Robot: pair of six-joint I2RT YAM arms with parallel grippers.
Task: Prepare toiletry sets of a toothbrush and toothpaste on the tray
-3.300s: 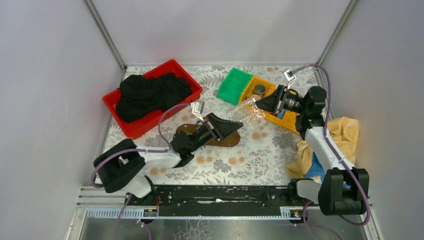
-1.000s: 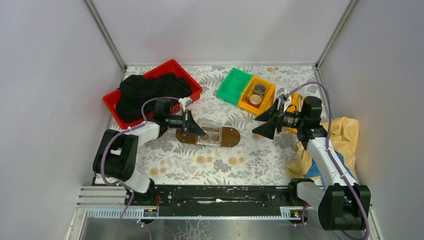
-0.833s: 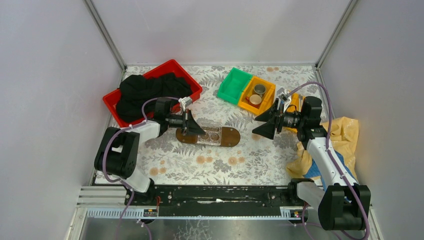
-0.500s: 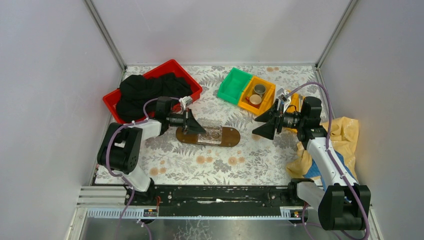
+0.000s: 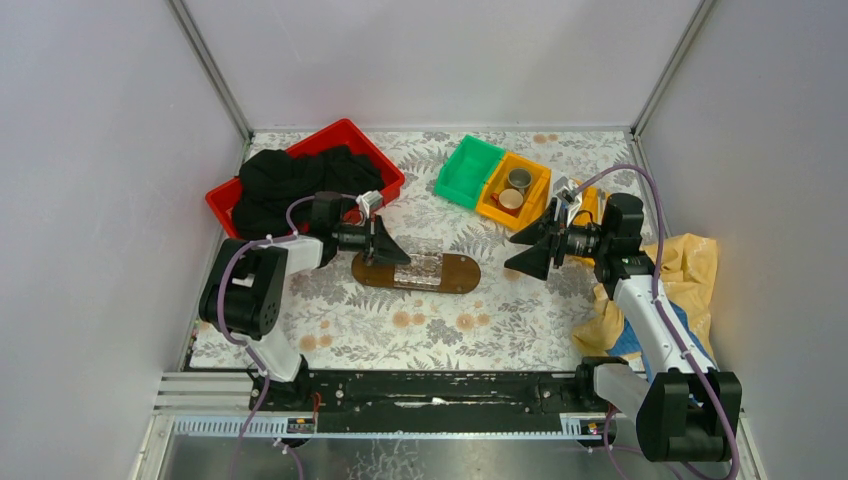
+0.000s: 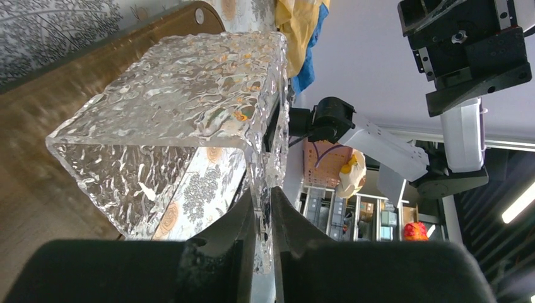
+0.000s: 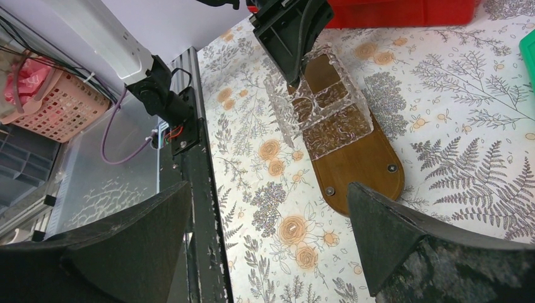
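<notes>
The dark brown oval tray point(image 5: 462, 274) lies mid-table; it also shows in the right wrist view as the tray point(image 7: 366, 165). A clear textured plastic holder point(image 5: 425, 266) rests on its middle. My left gripper point(image 5: 392, 250) lies low at the holder's left end. In the left wrist view my left gripper point(image 6: 264, 208) has its fingers close on either side of one thin wall of the holder point(image 6: 183, 101). My right gripper point(image 5: 522, 252) hovers right of the tray, and my right gripper point(image 7: 268, 189) stands wide open with nothing in it. No toothbrush or toothpaste shows.
A red crate point(image 5: 372, 150) holding black cloth sits at the back left. A green bin point(image 5: 468, 170) and an orange bin point(image 5: 532, 180) with two cups stand at the back. A yellow cloth point(image 5: 690, 265) lies at the right, beside the right arm.
The clear holder, earlier held up between the two grippers, now rests on the tray. Over the last second the left arm has shifted slightly; the right arm has stayed still.
</notes>
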